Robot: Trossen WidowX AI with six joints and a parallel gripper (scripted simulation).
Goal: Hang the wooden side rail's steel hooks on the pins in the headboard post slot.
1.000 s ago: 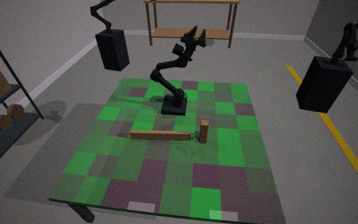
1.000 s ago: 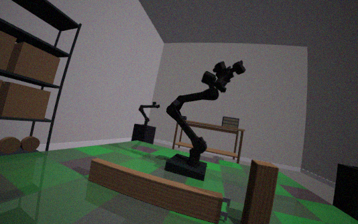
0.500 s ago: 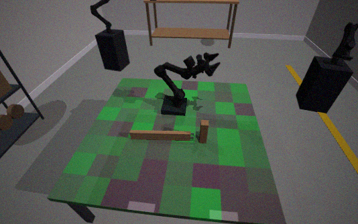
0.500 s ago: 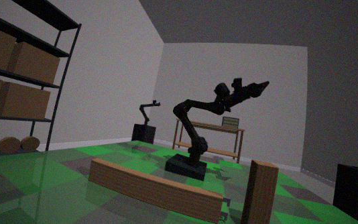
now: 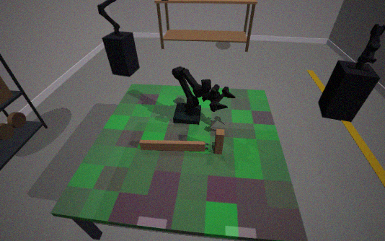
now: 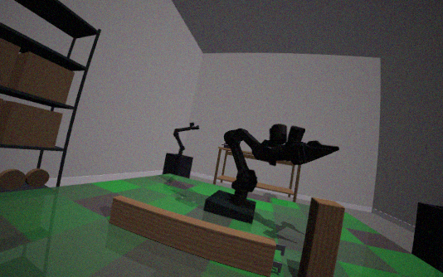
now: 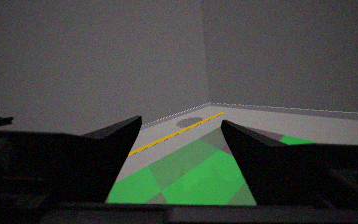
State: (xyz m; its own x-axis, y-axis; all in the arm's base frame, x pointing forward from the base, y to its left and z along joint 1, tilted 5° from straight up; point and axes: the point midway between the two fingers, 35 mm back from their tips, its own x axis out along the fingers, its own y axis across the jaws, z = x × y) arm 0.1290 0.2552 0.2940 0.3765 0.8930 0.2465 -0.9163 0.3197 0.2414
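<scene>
Looking at the headboard post (image 5: 220, 141) (image 6: 323, 236), upright on the patchwork table (image 5: 188, 202) (image 6: 80, 232) (image 7: 195, 175). Just beside it, to its left in the top view, can see the wooden side rail (image 5: 172, 146) (image 6: 192, 234), lying low along the tabletop with its far end pointing away from the post. At the near end, can make out the steel hooks (image 5: 207, 146) (image 6: 280, 250), facing the post but short of it, with a narrow gap between. Not hung yet, then. Cannot make out the slot or its pins from these angles.

On the far side of the post in the top view, raised well above the table and clear of both wooden pieces, find the WidowX gripper (image 5: 230, 101) (image 6: 336, 148) (image 7: 182, 121). Spread about as wide as possible at the fingers, with nothing held between them. Reaching out roughly level in the exterior view, tips aimed away from the rail. Behind the post and over toward the rail's side, see the dark arm base (image 5: 187, 119) (image 6: 225, 203). Well beyond the post on its right, down on the floor, notice a yellow stripe (image 5: 375, 166) (image 7: 180, 132).
</scene>
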